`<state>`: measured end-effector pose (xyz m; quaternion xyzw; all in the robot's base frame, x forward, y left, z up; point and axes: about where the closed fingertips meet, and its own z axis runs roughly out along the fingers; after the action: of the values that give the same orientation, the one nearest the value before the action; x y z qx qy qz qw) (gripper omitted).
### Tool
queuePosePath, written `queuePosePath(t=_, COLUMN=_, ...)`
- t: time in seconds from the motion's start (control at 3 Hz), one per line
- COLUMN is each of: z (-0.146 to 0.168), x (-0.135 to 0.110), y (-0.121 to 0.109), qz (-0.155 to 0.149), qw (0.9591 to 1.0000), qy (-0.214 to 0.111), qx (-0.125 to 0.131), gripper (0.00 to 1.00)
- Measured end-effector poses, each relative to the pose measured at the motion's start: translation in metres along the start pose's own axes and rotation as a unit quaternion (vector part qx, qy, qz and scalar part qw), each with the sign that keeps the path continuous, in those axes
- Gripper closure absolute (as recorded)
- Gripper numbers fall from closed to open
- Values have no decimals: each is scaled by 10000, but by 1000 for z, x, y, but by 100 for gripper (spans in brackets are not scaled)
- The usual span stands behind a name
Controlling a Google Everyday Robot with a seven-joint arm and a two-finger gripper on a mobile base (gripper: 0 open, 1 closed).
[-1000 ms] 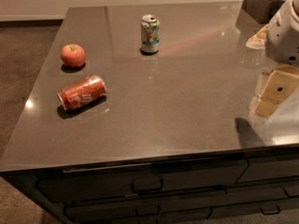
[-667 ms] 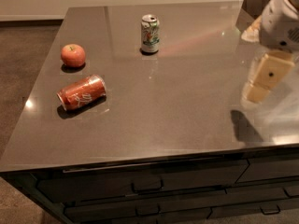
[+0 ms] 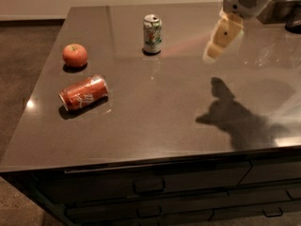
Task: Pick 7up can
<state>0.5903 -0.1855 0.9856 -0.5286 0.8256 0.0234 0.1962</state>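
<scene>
The 7up can [image 3: 152, 34], white and green with a silver top, stands upright on the dark countertop [image 3: 160, 112] near its far middle. My gripper [image 3: 214, 51] hangs above the counter to the right of the can, well apart from it, with its pale fingers pointing down and left. It holds nothing that I can see. Its shadow lies on the counter below and to the right.
A red-orange can [image 3: 84, 92] with white script lies on its side at the left front. A red apple [image 3: 75, 55] sits behind it near the left edge. Dark containers [image 3: 287, 8] stand at the far right corner. Drawers [image 3: 150, 192] run below the front edge.
My gripper has moved up and to the left, toward the 7up can. The cans and the apple have not moved.
</scene>
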Motion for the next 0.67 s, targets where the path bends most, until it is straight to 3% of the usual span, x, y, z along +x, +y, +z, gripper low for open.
queuePosePath(t=0.33, z=28, x=-50, y=-50, qz=377, qw=9985, qy=-334, qx=200, gripper=0)
queuePosePath(t=0.67, z=56, x=-92, y=-84, qz=621, qw=9953, qy=-687, qx=289, gripper=0)
